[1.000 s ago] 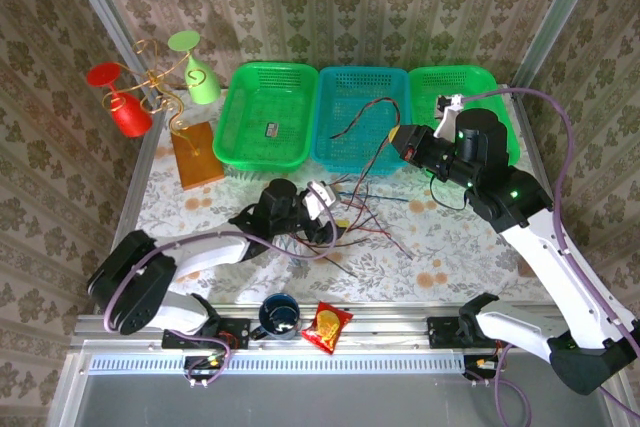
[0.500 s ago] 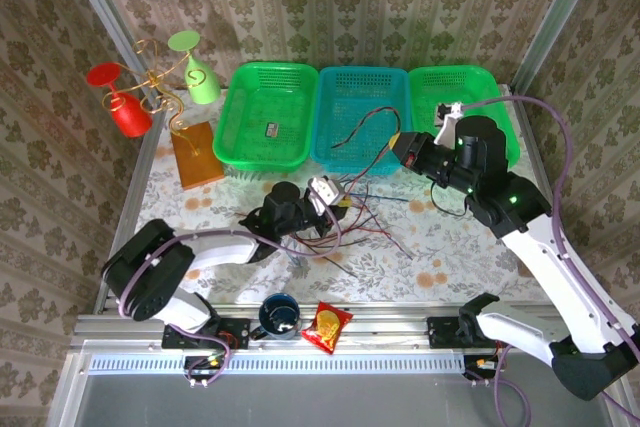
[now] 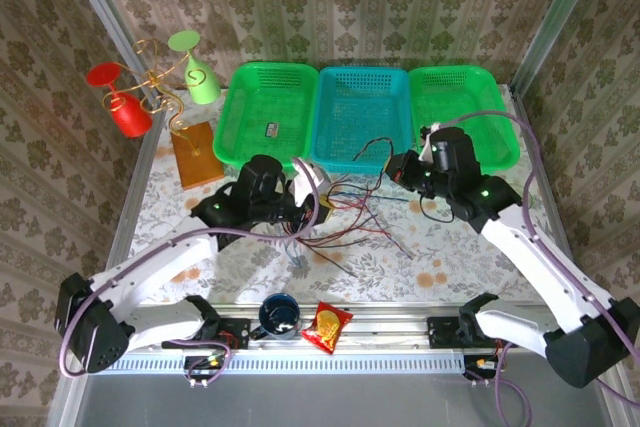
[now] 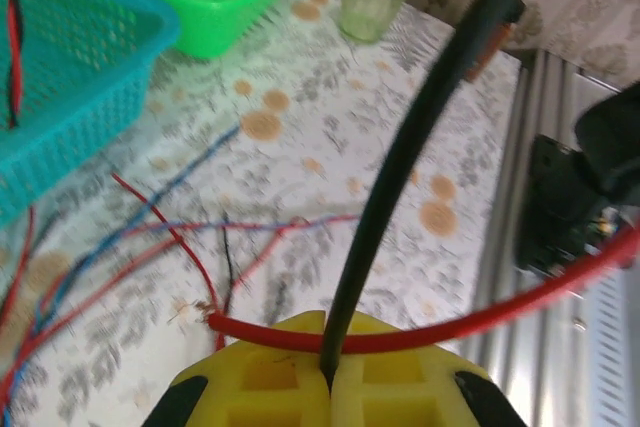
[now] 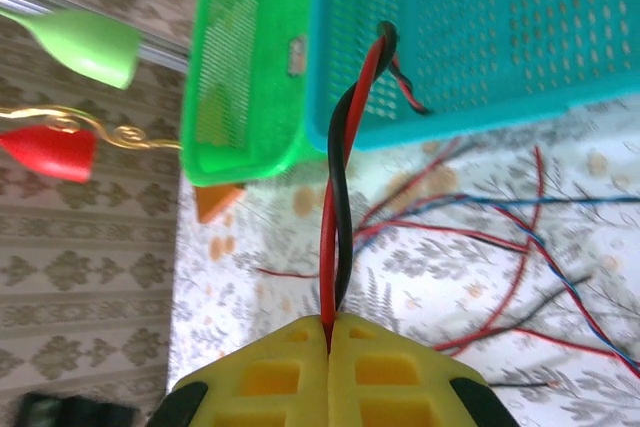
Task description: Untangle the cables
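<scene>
Cables (image 3: 352,215) sit tangled on the table (image 3: 450,247) just in front of the teal basket (image 3: 350,107). I see my left gripper (image 4: 328,379) pressed together on a black cable (image 4: 400,147), with a red cable (image 4: 520,299) lying across its pads. My right gripper (image 5: 328,332) pinches a twisted red-black pair (image 5: 335,217) that ends in the air near the basket.

L pincer (image 3: 318,199) jaws closed, arm stretched fwd, R pincer (image 3: 396,168) closed, arm bent inward
</scene>
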Controlling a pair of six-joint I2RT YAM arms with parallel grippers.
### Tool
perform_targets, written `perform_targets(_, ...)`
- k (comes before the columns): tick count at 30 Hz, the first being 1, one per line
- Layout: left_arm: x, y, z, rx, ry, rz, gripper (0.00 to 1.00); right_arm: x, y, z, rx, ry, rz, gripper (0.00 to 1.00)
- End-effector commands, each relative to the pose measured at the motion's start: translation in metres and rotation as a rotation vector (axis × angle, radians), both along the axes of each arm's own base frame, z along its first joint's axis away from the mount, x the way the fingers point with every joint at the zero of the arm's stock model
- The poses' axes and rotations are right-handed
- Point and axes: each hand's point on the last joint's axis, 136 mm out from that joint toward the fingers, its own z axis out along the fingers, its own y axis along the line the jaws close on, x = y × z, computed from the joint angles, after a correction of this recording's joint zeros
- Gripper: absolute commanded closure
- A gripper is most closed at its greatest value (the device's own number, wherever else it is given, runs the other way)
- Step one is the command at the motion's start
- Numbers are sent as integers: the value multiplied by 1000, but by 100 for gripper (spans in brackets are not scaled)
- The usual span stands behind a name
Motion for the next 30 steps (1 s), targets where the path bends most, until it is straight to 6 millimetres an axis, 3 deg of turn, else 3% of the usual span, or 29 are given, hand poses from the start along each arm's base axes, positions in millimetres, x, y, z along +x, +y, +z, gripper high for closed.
perform_targets(1,-41,24,-11,100,252,-34,100,2,13,-32,20,74,52,92)
perform_targets(3,-45,23,-2,43,317,-41,100,3,19,-47,44,117,62,67)
perform_targets(5,-38,27,0,-5,414,-14,100,6,25,-39,94,105,72,40)
perform_targets(8,-23,36,8,-23,509,38,100,7,21,-18,112,47,51,24)
perform_targets(15,-2,39,46,-101,539,54,100,-9,3,15,45,-58,68,18)
perform_targets(20,20,29,71,-209,544,92,100,-21,-7,50,19,-263,82,17)
perform_targets(24,32,25,88,-263,482,100,100,-19,-19,67,131,-335,-56,15)
perform_targets(27,42,27,90,-269,485,134,100,-16,-11,71,297,-295,-110,14)
perform_targets(30,50,26,91,-287,501,154,100,-17,14,76,347,-298,-76,14)
